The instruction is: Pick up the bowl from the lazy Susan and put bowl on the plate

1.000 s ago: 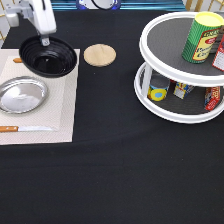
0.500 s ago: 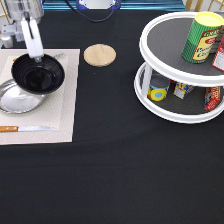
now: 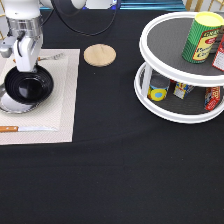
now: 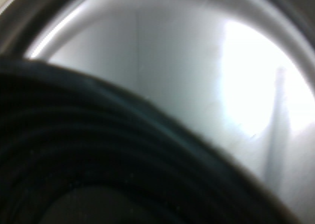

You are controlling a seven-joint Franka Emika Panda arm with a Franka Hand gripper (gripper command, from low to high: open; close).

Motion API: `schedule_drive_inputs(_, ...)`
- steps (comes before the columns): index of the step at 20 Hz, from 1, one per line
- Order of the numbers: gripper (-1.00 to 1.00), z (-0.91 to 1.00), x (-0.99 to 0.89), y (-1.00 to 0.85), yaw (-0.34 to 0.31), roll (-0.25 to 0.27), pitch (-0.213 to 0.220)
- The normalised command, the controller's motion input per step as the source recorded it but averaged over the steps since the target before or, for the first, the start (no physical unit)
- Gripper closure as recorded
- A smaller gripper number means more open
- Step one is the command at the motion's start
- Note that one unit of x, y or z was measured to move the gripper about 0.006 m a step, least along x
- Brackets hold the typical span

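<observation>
Black bowl [image 3: 27,86] atop silver plate [image 3: 15,105]

1. The bowl [image 3: 27,86] [image 4: 71,170] is glossy black, with fine ridges inside.
2. The plate [image 3: 11,105] [image 4: 206,85] is shiny silver metal and smooth.
3. The lazy Susan [image 3: 150,92] has white, smooth plastic rims and matt dark grey trays.
4. The round disc [image 3: 99,54] looks like pale matt wood.
5. The placemat [image 3: 62,107] looks like woven cloth.
</observation>
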Motion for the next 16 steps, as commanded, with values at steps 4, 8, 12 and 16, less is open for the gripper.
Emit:
schedule_drive_inputs(4,1.0,0.28,0.0,-0.32,-0.244,0.003,-0.035)
schedule_drive_inputs(8,1.0,-0.16,0.02,-0.26,-0.178,0.06,-0.042)
schedule_drive_inputs(12,1.0,-0.02,0.21,0.13,-0.114,0.005,-0.028)
schedule_drive_inputs(16,1.0,0.0,0.21,0.01,-0.083,0.003,-0.032)
